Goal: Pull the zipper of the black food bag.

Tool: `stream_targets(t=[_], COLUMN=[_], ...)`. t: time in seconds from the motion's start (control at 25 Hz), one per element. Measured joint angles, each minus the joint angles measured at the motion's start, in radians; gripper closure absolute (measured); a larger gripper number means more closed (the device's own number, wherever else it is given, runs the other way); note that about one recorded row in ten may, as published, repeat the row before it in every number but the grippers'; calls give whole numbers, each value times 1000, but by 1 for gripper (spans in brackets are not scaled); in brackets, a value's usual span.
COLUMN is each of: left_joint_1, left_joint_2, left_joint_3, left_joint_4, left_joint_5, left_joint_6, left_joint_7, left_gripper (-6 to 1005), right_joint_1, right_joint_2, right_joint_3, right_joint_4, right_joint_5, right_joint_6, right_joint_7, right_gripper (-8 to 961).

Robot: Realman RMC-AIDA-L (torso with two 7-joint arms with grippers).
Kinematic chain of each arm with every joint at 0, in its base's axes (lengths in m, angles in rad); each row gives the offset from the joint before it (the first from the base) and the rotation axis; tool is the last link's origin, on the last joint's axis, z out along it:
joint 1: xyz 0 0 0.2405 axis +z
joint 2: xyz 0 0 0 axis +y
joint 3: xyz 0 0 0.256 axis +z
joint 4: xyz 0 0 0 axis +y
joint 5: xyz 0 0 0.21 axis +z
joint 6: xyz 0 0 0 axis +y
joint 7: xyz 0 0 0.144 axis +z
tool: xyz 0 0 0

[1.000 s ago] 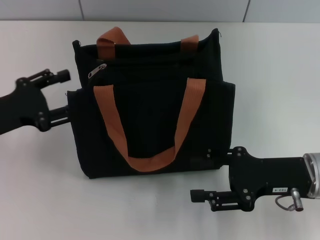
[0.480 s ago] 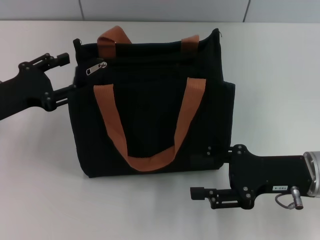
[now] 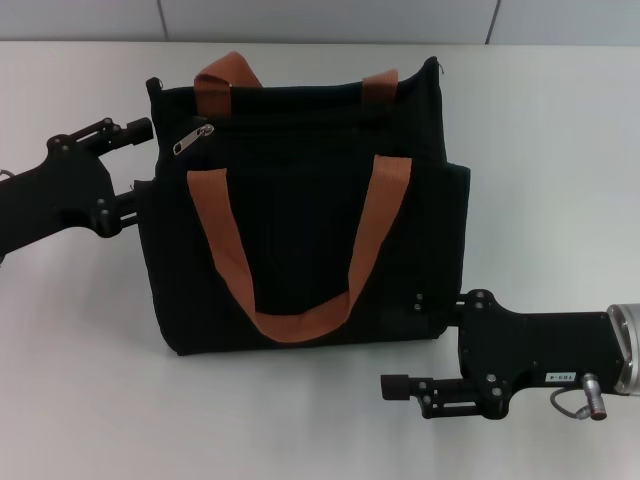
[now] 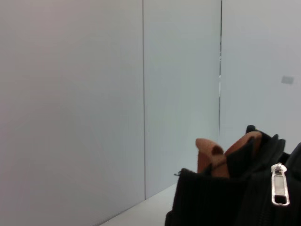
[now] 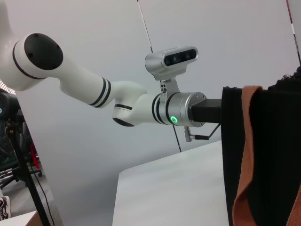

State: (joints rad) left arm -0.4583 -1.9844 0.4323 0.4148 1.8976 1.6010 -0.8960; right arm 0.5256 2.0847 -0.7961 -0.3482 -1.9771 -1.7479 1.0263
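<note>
Left gripper (image 3: pixel 140 158) has crept up the bag (image 3: pixel 300 230) edge at frame left, nearing the zipper (image 3: pixel 192 139); fingers apart, empty. Right gripper (image 3: pixel 425 345) parked lower right, fingers apart, empty

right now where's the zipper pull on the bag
In the head view the zipper sits at the robot's left end of the black food bag top edge, close to the left end effector.
</note>
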Motion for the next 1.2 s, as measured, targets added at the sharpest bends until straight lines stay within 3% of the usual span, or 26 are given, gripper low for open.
stream_targets(t=[0.2,0.52,0.72,0.96,1.2], left_joint_1=[7,11,11,14,32], left_joint_2=[5,-4,-19,-20,-22], left_joint_3=[5,-1,-1,-8,-57], left_joint_4=[13,21,23,23,23], left_joint_5=[-2,-6,-7,-10,-17], left_joint_6=[10,12,15,26,86], left_joint_7=[2,4,29,30,51], left_gripper=[281,528,768,959,979], right_joint_1=[0,10,18,21,69], right_joint_2=[0,0,1,-1,-2], right_joint_3=[0,0,-1,-6,2], right_joint_4=[0,0,0,1,2], right_joint_5=[1,2,13,83,157], right_joint_6=[-1,-9,-40,-123,-227], right_joint_7=[0,21,43,63,237], right_gripper=[248,248,248,248,248])
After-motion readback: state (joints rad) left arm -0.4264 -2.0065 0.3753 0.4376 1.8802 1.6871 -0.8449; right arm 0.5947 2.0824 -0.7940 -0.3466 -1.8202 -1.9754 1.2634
